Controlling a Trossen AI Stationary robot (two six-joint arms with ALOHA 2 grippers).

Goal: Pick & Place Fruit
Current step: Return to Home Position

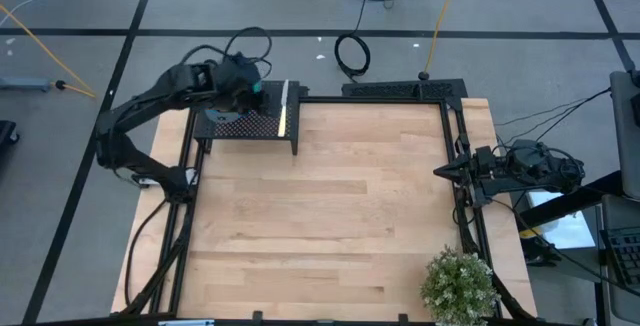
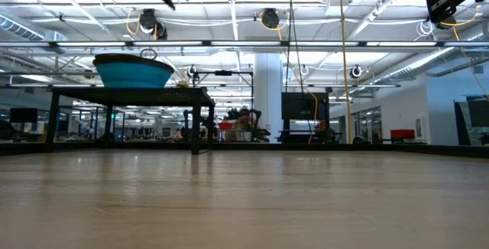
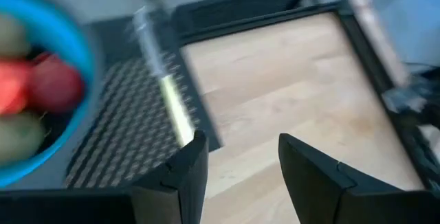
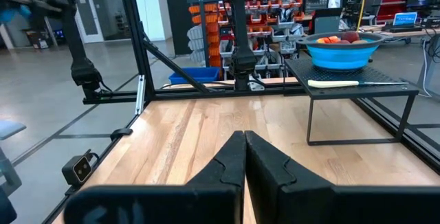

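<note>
Fingers point(image 3: 185, 176) of the left gripper point(image 3: 242, 145) are seen parted with a clear gap, and nothing is held between them. The gripper is raised above the black shelf point(image 1: 250, 126) at the 11 o'clock corner of the counter point(image 1: 330, 226). The fruit point(image 3: 41, 90) is piled inside the blue bowl point(image 3: 79, 45) on that shelf, and the pale knife point(image 3: 173, 107) is laid just beside the bowl toward 3 o'clock. The right gripper point(image 4: 244, 148) is parked at the counter's 3 o'clock edge, fingers pressed together and empty.
</note>
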